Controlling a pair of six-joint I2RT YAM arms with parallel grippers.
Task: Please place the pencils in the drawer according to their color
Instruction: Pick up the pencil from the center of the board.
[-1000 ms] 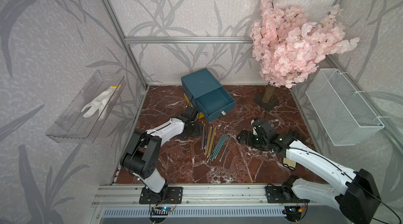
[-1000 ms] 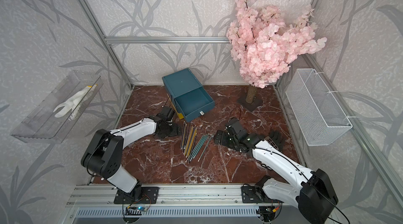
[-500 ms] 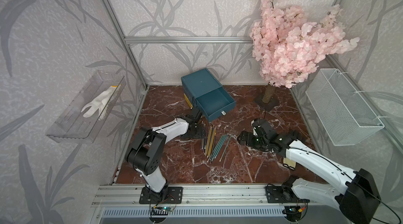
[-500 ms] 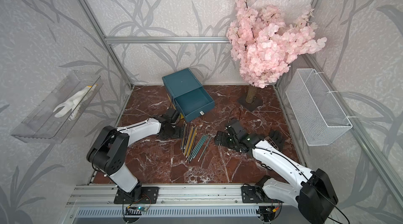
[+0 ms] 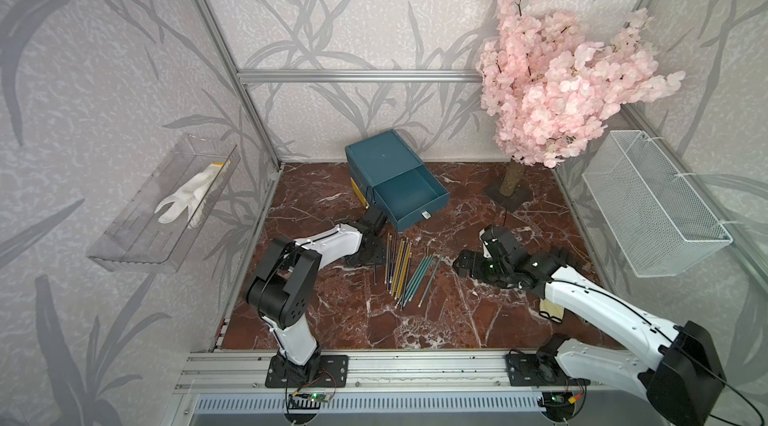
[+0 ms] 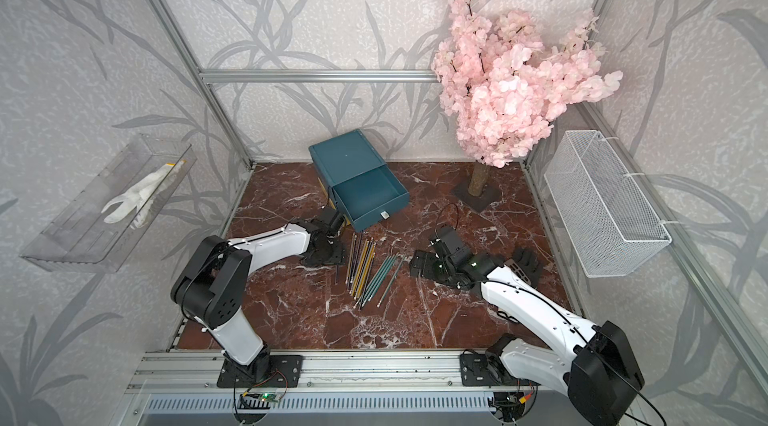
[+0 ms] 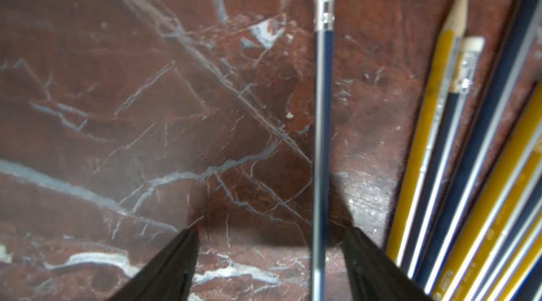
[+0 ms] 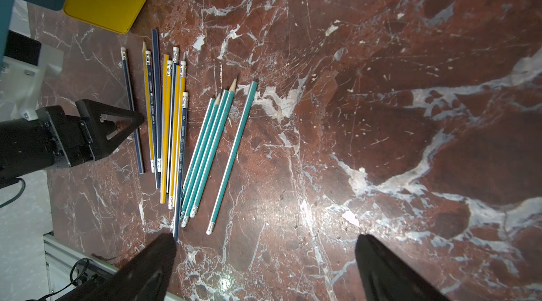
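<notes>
Because the left arm is much the nearer one, the coming grasp turns on how a single navy pencil [image 5: 375, 276] sits in the left gripper [image 5: 373, 260]. In both top views it lies just left of the other pencils [image 5: 401, 268] in the middle of the table [image 5: 316, 320], its length running front to back. The drawer [image 5: 384, 156] stands behind it near the back edge, its top tier pulled out and apparently empty. The right gripper [image 6: 419, 264] waits to the right of the row, well apart from that pencil. From the left wrist, the navy pencil [image 7: 322, 123] runs straight through the gap, square to the closing line. It is off centre, just beside one of the fingers [image 7: 369, 264]; the jaws are spread and nothing is pinched yet. From the right wrist, the right jaws stand wide over bare table near the eraser ends of the teal pencils [image 8: 211, 150]. Compared with a second ago, the left arm has swung its elbow inward and brought its gripper up to the pencil; the right arm has not moved.
</notes>
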